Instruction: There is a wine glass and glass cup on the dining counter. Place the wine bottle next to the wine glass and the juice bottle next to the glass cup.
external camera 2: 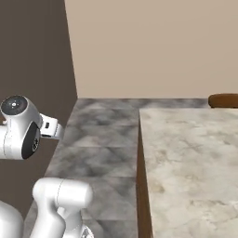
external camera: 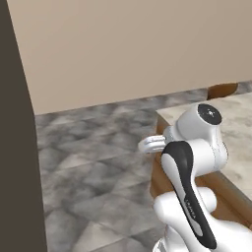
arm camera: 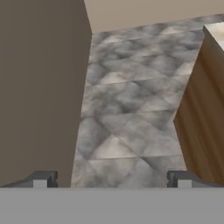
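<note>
Gripper [arm camera: 111,179]: jaws spread wide, nothing between them, over grey tiled floor [arm camera: 131,109].
Dining counter [external camera 2: 195,158]: at 3 o'clock, wooden side [arm camera: 203,118] facing the hand.
Writing: none legible.

The dining counter [external camera 2: 195,158] has a pale beige-grey top with cloudy marble swirls, and its side [arm camera: 203,118] is warm brown wood with stripes. The floor [external camera: 93,162] is grey tiles with dark and light blotches. The wall [external camera 2: 153,46] is plain tan. At nine o'clock stands a dark brown panel [external camera: 17,147].
</note>
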You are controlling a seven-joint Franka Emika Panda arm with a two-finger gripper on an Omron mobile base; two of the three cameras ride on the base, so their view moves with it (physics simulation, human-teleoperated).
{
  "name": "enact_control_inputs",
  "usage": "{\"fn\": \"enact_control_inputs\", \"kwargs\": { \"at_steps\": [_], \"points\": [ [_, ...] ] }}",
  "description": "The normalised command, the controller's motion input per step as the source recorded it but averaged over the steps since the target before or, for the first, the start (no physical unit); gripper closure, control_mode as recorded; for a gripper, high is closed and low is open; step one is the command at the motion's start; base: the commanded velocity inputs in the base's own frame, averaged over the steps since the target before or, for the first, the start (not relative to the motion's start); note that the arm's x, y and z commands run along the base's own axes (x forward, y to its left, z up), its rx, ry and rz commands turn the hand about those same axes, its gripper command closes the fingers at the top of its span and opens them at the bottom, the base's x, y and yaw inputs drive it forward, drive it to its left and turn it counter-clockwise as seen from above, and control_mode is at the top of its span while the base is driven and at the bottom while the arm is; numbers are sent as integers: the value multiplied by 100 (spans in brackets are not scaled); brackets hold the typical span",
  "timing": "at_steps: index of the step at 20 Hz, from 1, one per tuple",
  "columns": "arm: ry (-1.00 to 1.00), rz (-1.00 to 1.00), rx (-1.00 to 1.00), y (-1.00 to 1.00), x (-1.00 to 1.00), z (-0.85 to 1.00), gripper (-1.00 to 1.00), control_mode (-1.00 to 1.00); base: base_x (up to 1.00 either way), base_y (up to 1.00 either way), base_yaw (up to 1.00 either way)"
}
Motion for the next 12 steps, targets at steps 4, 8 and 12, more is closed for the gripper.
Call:
{"fn": "enact_control_inputs", "kwargs": {
  "at_steps": [4,8,12],
  "points": [
    [0,0,0,0,0,0,-100,100,82,48,-15],
    [0,0,0,0,0,0,-100,100,87,39,-18],
    [0,0,0,0,0,0,-100,100,88,38,-19]
  ]
}}
